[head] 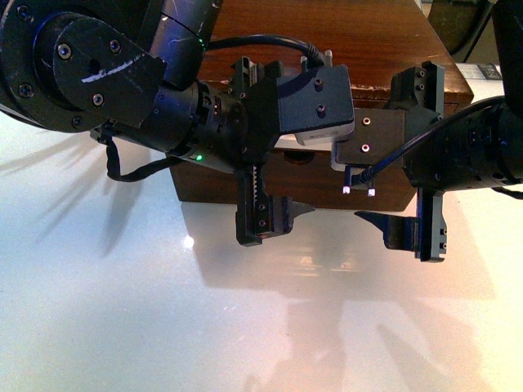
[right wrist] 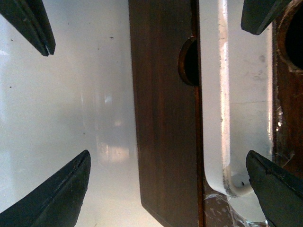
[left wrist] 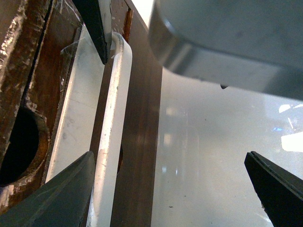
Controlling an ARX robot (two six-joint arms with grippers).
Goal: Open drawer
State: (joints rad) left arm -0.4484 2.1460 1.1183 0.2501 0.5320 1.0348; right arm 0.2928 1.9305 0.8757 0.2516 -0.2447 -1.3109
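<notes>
The drawer is a dark-brown scratched front with a half-round notch and a long white bar handle. In the right wrist view the handle lies between the drawer front and a plain handleless front. My left gripper is open wide; one finger is by the handle, the other over the table. My right gripper is open wide, with one finger beside the handle's end. In the front view, both grippers hide most of the drawer.
The wooden cabinet stands on a glossy white table. The two grippers sit close side by side in front of it. The right gripper's finger shows near the handle's end in the left wrist view.
</notes>
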